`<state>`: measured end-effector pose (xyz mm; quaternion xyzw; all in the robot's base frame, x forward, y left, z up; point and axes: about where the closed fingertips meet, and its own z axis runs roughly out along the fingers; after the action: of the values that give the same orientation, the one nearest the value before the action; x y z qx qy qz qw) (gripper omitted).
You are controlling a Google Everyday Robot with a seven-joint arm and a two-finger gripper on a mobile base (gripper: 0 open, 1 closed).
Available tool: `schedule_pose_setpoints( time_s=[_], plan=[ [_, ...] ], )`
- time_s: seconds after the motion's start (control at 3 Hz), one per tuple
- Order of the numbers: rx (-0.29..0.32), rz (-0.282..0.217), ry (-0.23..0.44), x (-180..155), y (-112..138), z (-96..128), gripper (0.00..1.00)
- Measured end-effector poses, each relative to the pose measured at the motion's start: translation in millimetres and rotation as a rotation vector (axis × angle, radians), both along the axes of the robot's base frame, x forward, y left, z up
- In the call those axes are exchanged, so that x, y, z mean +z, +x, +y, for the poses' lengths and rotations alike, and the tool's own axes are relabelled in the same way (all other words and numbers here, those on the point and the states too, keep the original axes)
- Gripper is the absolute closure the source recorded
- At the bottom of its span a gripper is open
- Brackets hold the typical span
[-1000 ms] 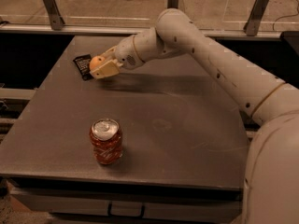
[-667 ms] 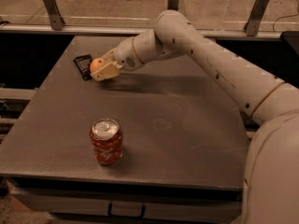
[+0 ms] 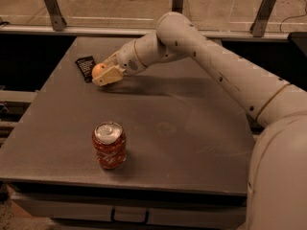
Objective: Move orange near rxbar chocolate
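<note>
The task looks almost finished, but not fully. The gripper [image 3: 102,71] is at the far left part of the surface [image 3: 192,128], at the end of the long pale arm [image 3: 216,66] that reaches across from the right side. Its jaws are opening around the orange [image 3: 98,70] and no longer pinch it between them, so the fruit is being let go. The orange is just beside the rxbar chocolate [image 3: 85,67], which lies flat near the far left edge of the surface. From this view the fruit seems to touch or slightly cover the right side of the wrapper, but I cannot tell this for sure. The carrying part is therefore done, in my judgement, because the fruit is already near the bar. What is left is to draw the arm away without rolling the fruit. The red drink can [image 3: 109,145] stands upright at the near side, well apart from both things, and it plays no part here.
</note>
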<state>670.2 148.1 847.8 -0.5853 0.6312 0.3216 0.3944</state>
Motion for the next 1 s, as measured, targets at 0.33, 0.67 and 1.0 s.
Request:
schedule_pose_setpoints(
  time_s=[0.33,0.67,1.0],
  plan=[
    [-0.012,0.0,-0.011,-2.1,0.6,-3.2,0.0],
    [-0.011,0.001,-0.01,-2.2,0.5,-2.6,0.0],
    [-0.005,0.013,0.01,-3.3,-2.8,3.1,0.0]
  ],
)
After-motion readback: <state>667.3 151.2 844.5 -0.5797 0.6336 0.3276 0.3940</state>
